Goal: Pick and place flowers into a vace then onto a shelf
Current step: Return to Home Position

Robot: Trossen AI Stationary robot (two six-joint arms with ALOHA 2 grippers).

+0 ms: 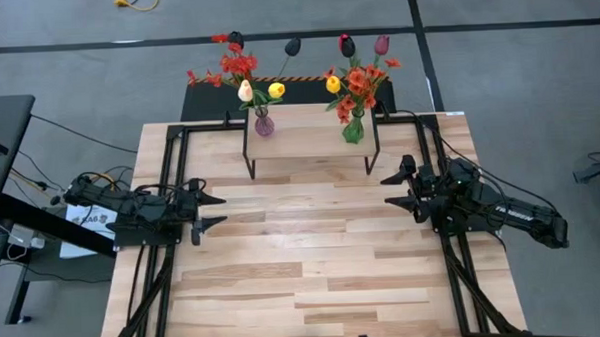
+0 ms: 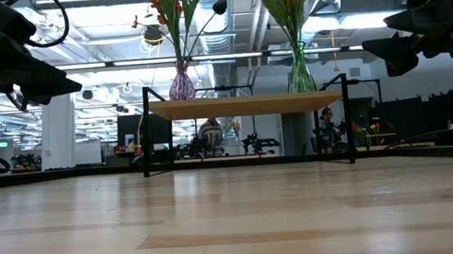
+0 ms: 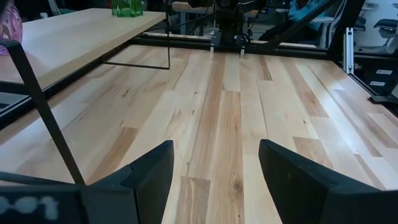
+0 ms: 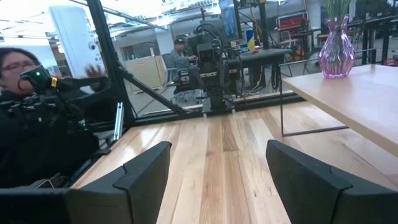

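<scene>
Two bunches of flowers stand in vases on the shelf (image 1: 309, 138) at the table's far middle. The left bunch (image 1: 238, 66) has its stems in a purple vase (image 1: 263, 125); the right bunch (image 1: 359, 81) is in a green vase (image 1: 353, 130). Both vases rest on their bases on the board (image 2: 245, 105). My left gripper (image 1: 221, 211) hovers open at the table's left side, pointing toward the right. My right gripper (image 1: 388, 189) hovers open at the right side, pointing left. Neither has anything between its fingers (image 3: 214, 180) (image 4: 217, 180).
The shelf's thin black legs (image 1: 250, 155) stand on the plank tabletop (image 1: 314, 268). Black frame rails (image 1: 149, 284) run along both table sides. A person (image 4: 25, 68) sits beyond the table's left edge in the right wrist view.
</scene>
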